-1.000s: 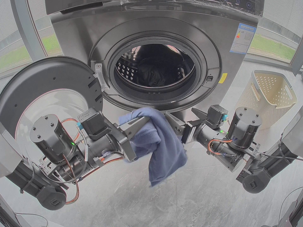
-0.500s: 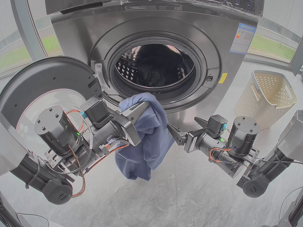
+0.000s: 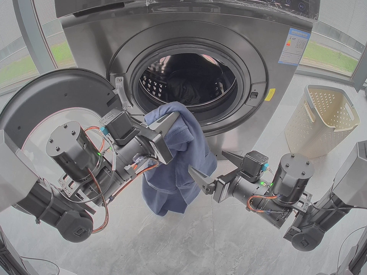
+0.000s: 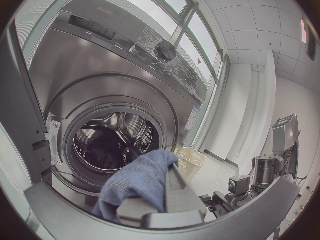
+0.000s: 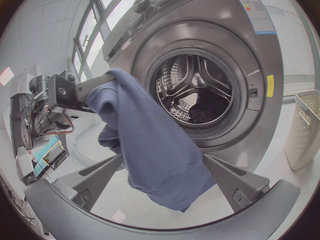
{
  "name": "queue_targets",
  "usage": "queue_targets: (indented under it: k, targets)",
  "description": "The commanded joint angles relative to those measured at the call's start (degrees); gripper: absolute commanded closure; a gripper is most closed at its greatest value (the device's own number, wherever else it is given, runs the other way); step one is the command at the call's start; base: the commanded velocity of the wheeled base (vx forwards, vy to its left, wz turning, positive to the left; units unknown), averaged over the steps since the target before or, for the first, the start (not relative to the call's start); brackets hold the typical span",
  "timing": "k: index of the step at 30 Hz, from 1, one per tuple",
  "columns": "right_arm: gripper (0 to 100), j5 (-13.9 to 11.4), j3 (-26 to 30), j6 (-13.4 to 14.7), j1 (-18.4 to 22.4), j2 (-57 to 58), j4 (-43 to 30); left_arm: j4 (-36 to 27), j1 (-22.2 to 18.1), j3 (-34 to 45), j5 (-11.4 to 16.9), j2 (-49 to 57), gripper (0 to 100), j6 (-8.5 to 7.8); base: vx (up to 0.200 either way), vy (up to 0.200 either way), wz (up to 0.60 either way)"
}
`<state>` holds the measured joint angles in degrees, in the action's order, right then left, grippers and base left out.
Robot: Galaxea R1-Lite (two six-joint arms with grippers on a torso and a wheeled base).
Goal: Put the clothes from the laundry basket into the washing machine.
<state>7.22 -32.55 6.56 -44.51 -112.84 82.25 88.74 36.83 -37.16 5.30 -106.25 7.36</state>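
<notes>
1. One blue garment point(image 3: 179, 153) hangs from the left gripper point(image 3: 172, 121), which is clamped on the garment's upper fold. It hangs just in front of the lower rim of the drum opening point(image 3: 187, 81) of the washing machine point(image 3: 237, 39).
2. Change: within the last second the left arm has moved the garment closer to the rim. The cloth now hangs straight down.
3. The right gripper point(image 3: 206, 161), fingers spread wide and empty, has dropped away from the garment's top. One fingertip sits beside the hanging cloth, and contact cannot be determined.
4. Meaning: the left arm carries the load alone. Insertion appears to be under way, but the garment is not yet past the rim.
5. Dark clothing point(image 3: 183, 90) lies inside the drum.
6. The door point(image 3: 57, 96) stands open on the left.
7. The laundry basket point(image 3: 328, 115) stands upright on the floor at the right, well apart from the garment.
</notes>
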Motion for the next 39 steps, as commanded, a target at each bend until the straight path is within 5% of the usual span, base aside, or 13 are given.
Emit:
queue_targets:
  k: [1,16,20,39]
  targets:
    - [0,0.0,-1.6,-0.2,-1.9,-2.9,0.0,0.0,0.2,-0.3,0.0,-0.5,100,0.02,0.000,0.000,0.00]
    - [0,0.0,-14.7,-1.9,-0.8,-15.3,-0.7,0.0,0.1,-0.9,-0.2,-0.6,100,0.28,0.000,0.000,0.00]
    - [0,0.2,-17.5,-2.6,2.2,-17.3,-1.1,0.0,0.3,-0.9,-0.2,-0.4,100,0.37,0.000,0.000,0.00]
    - [0,-2.1,-11.2,-3.8,12.2,-5.5,-1.3,0.0,-0.4,-0.7,-0.3,0.0,100,0.28,0.000,0.000,0.00]
